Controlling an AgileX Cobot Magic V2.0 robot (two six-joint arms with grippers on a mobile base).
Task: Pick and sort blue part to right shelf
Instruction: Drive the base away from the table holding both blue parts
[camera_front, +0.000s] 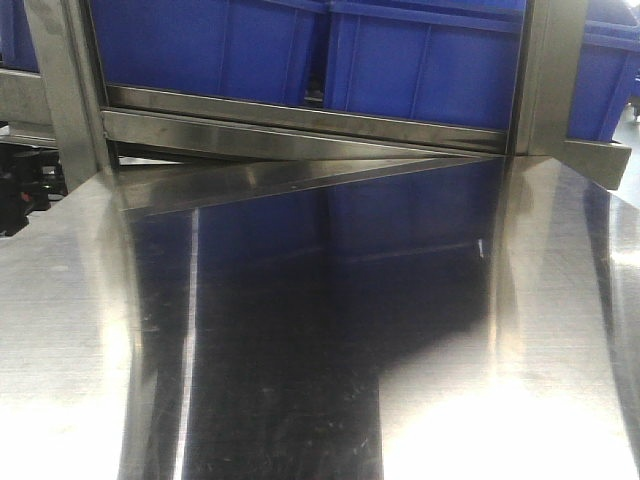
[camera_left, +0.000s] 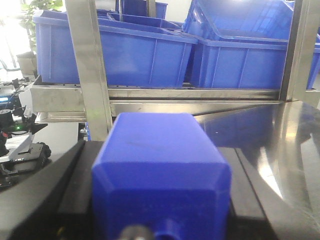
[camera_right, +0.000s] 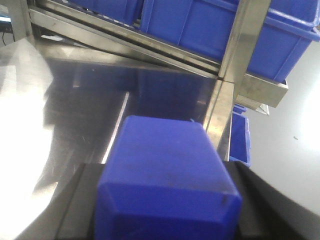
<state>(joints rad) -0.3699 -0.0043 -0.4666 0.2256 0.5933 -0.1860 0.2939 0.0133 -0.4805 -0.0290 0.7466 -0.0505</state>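
A blue part, a chamfered rectangular block, fills the middle of the left wrist view, and my left gripper is shut on it with a black jaw tight against each side. Another blue part of the same shape sits in my right gripper, held the same way. Both grippers hang above the steel table and face the shelf. Neither the arms nor the parts show in the front view.
The steel shelf rack carries large blue bins on its rail, seen again as blue bins from the left wrist. Upright steel posts stand at the rack's left and right. A small blue bin sits past the table's right edge.
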